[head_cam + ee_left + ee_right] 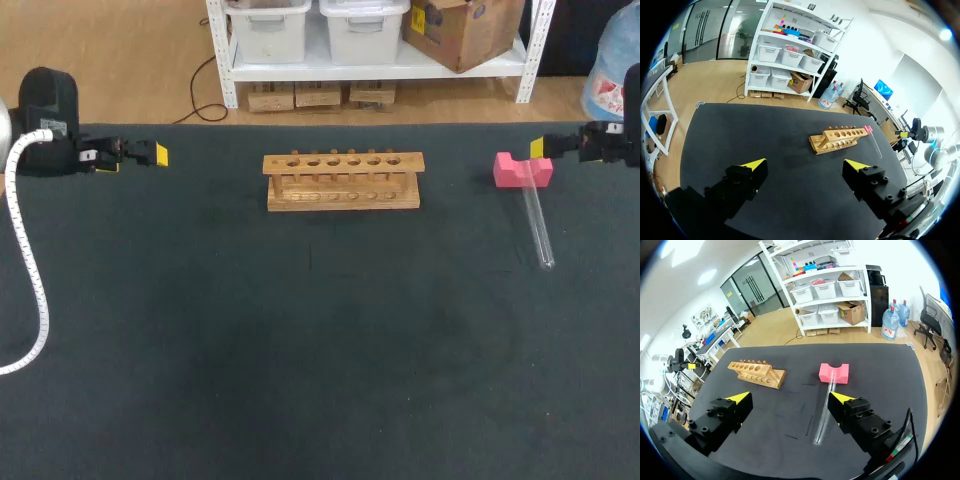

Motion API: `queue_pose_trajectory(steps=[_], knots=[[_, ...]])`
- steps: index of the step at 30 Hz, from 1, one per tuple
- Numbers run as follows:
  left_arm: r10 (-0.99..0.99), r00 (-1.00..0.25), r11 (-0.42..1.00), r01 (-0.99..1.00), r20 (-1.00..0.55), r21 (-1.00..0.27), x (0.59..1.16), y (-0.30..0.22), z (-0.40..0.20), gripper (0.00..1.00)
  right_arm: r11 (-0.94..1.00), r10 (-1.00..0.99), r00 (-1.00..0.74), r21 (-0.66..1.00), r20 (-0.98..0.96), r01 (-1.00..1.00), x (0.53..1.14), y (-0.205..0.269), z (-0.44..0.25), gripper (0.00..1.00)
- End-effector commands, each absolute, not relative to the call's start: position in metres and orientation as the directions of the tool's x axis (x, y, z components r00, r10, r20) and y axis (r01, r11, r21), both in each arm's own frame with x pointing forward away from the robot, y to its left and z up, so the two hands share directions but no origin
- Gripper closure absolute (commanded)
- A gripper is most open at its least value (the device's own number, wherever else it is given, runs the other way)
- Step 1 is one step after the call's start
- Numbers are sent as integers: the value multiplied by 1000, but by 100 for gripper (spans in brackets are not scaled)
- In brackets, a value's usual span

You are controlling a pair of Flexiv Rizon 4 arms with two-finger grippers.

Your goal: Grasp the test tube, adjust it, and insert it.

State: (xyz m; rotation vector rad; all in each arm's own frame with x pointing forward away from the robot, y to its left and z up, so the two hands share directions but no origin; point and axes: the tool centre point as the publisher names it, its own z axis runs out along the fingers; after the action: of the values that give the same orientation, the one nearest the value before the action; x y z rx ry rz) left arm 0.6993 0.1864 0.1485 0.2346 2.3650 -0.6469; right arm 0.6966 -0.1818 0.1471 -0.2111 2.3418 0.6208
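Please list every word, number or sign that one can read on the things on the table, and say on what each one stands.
There are none to read.
The wooden rack, the test tube and the pink block show no print in any view.
The dark table bears no label or sign either.

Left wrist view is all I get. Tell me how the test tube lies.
Observer: The test tube has one end at the pink block, in its notch; the other end lies on the table.
Operator: Report the right tool.
Observer: The right tool is open and holds nothing; the tube lies ahead of it.
Operator: Check the rack from above.
Observer: In the head view, the rack shows six top holes, all empty.
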Motion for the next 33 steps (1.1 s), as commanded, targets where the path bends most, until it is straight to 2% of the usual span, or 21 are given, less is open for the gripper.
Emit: queue_pose_trajectory(steps=[1, 21, 29, 33], knots=[[-2, -763, 862, 327, -647, -388, 699, 186, 149, 0, 871, 19, -745, 376, -667, -315, 697, -182, 147, 0], [40, -752, 859, 362, -658, -362, 701, 183, 152, 0, 871, 19, -745, 376, -667, -315, 697, -182, 147, 0], [262, -583, 701, 663, -769, -264, 699, 166, 166, 0, 871, 19, -745, 376, -667, -315, 697, -182, 147, 0], [371, -415, 517, 836, -831, -187, 694, 157, 167, 0, 871, 19, -745, 376, -667, -315, 697, -182, 147, 0]])
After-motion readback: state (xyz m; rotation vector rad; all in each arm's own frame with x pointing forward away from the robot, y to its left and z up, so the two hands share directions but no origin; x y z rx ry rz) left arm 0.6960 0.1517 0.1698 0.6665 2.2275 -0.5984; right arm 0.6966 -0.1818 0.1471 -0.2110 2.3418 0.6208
